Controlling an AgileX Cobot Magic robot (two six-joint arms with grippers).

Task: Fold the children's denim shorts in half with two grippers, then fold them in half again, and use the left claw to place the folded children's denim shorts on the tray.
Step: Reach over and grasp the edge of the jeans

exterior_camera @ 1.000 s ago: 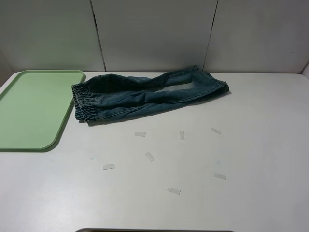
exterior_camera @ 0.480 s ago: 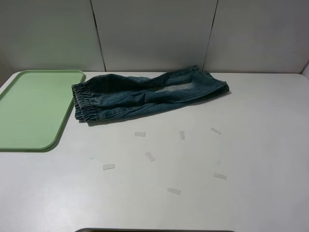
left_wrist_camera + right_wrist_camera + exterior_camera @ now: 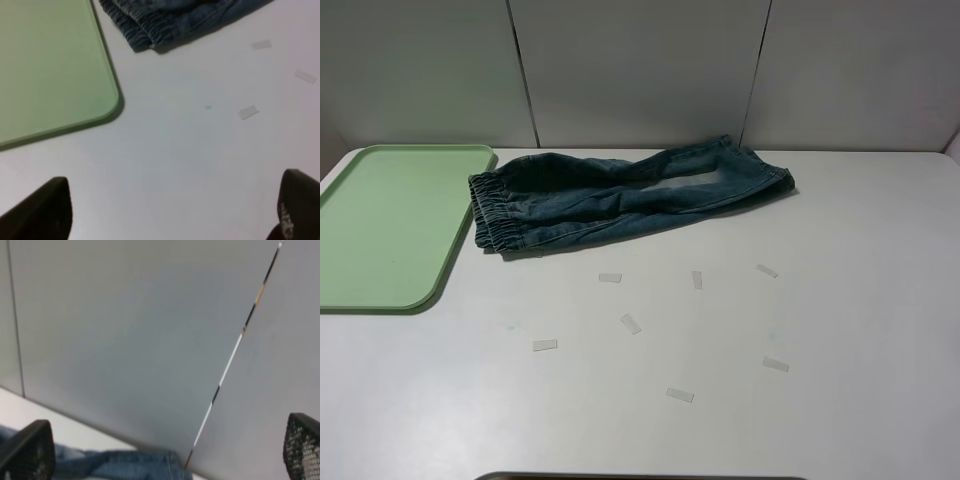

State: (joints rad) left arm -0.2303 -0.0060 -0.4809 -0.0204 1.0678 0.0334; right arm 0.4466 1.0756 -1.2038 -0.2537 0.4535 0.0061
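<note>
Across the white table (image 3: 840, 300) nothing is folded yet, and neither arm shows in the high view. Pale green tray (image 3: 380, 230) sits at the left. Children's denim shorts (image 3: 620, 195) lie flat and full-length on the far half, waistband (image 3: 490, 212) just beside the tray's right rim (touching or not, we cannot tell), legs running rightward.

Step in hand, as we judge it: approach for the first fold. We would have each claw take one end of the same long edge, pinch all the denim layers, lift low and travel together so edge lands on edge; an uneven lift would skew the crease.

Left gripper (image 3: 175, 215): fingers spread wide, nothing between them, over bare table, waistband and tray corner well ahead. Right gripper (image 3: 165, 450): fingers likewise released and empty, aimed mostly at the back wall (image 3: 125, 340), a strip of denim beyond the tips, untouched.

Small tape scraps (image 3: 630, 323) dot the near table.
</note>
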